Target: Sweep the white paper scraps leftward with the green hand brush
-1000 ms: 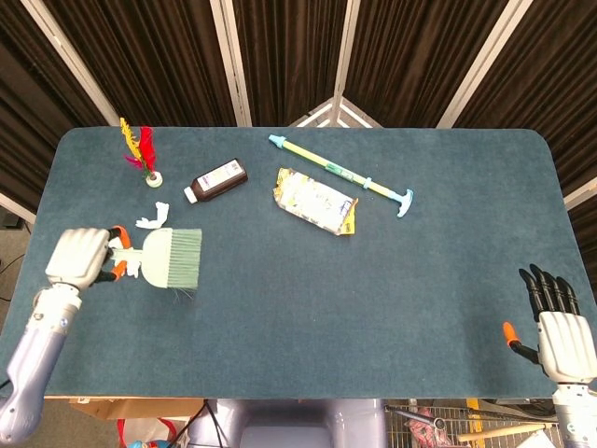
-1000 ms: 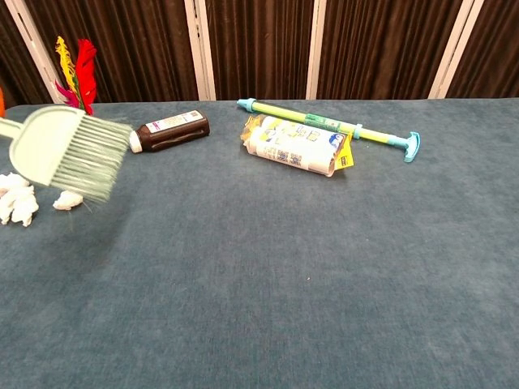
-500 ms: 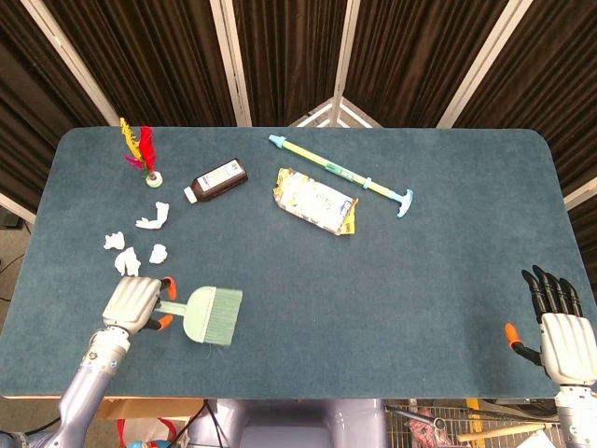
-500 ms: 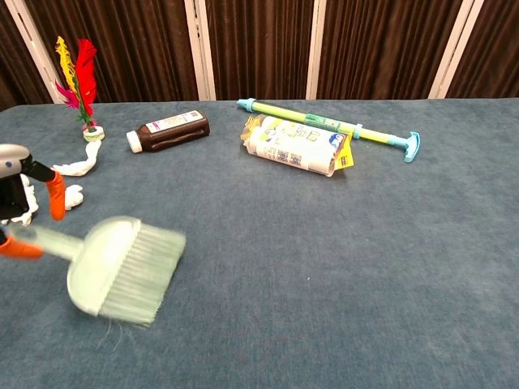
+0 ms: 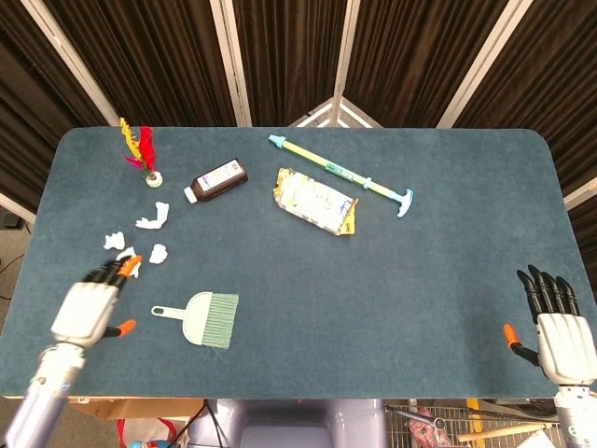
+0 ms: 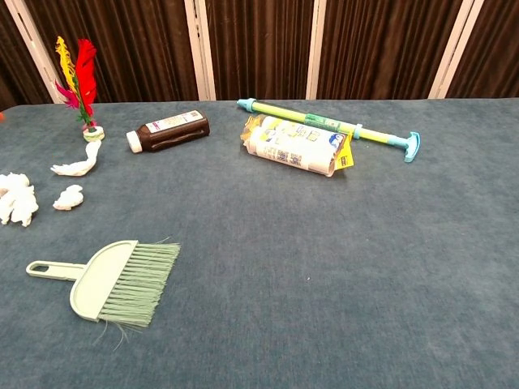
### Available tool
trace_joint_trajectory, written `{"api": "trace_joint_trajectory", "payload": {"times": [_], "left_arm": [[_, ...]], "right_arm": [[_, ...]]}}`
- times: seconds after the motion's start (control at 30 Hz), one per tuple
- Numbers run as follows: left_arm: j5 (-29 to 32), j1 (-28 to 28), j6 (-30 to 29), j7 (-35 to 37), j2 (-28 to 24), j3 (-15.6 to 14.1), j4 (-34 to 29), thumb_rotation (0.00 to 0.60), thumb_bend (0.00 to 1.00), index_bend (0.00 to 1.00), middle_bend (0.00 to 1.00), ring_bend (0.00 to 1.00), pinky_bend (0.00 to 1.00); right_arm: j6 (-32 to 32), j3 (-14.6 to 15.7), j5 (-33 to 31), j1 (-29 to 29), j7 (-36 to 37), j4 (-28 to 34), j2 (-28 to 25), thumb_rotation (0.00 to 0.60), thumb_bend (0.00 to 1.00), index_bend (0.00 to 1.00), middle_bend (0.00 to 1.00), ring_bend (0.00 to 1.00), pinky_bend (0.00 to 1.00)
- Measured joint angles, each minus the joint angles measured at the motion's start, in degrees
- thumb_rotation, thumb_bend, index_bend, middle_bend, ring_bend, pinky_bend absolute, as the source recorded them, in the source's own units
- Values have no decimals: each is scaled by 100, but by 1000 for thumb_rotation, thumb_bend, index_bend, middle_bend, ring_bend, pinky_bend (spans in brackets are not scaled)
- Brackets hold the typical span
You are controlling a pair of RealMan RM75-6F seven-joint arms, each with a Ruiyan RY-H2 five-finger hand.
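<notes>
The green hand brush (image 5: pixel 206 317) (image 6: pixel 113 279) lies flat on the blue table, handle pointing left, with nothing touching it. Several white paper scraps (image 5: pixel 151 222) (image 6: pixel 77 166) lie at the table's left side, beyond the brush. My left hand (image 5: pixel 90 305) hovers left of the brush handle, fingers spread and holding nothing; one scrap sits just past its fingertips. My right hand (image 5: pixel 557 322) hovers at the front right corner, fingers straight and apart, empty. Neither hand shows in the chest view.
A brown bottle (image 5: pixel 216 180) (image 6: pixel 169 130), a yellow-white packet (image 5: pixel 314 201) (image 6: pixel 296 145) and a long teal-handled stick (image 5: pixel 340 174) (image 6: pixel 332 126) lie across the back middle. A feathered shuttlecock (image 5: pixel 140 154) (image 6: pixel 79 81) stands at the back left.
My left hand carried the brush from the scraps toward the front edge, set it down and let go. The hand has drawn back to the left, open. The right hand stayed put.
</notes>
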State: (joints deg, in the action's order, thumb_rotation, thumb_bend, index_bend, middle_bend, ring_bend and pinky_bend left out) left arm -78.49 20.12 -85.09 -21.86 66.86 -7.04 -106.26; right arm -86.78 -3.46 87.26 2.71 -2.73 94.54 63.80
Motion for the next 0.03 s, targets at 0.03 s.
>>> {"api": "trace_joint_trajectory", "payload": {"times": [0.03], "left_arm": [[-329, -189, -314, 189, -24, -79, 244, 600, 0, 0, 0, 0, 2]], "right_arm": [[-11, 4, 18, 1, -8, -22, 11, 600, 376, 0, 0, 0, 0]]}}
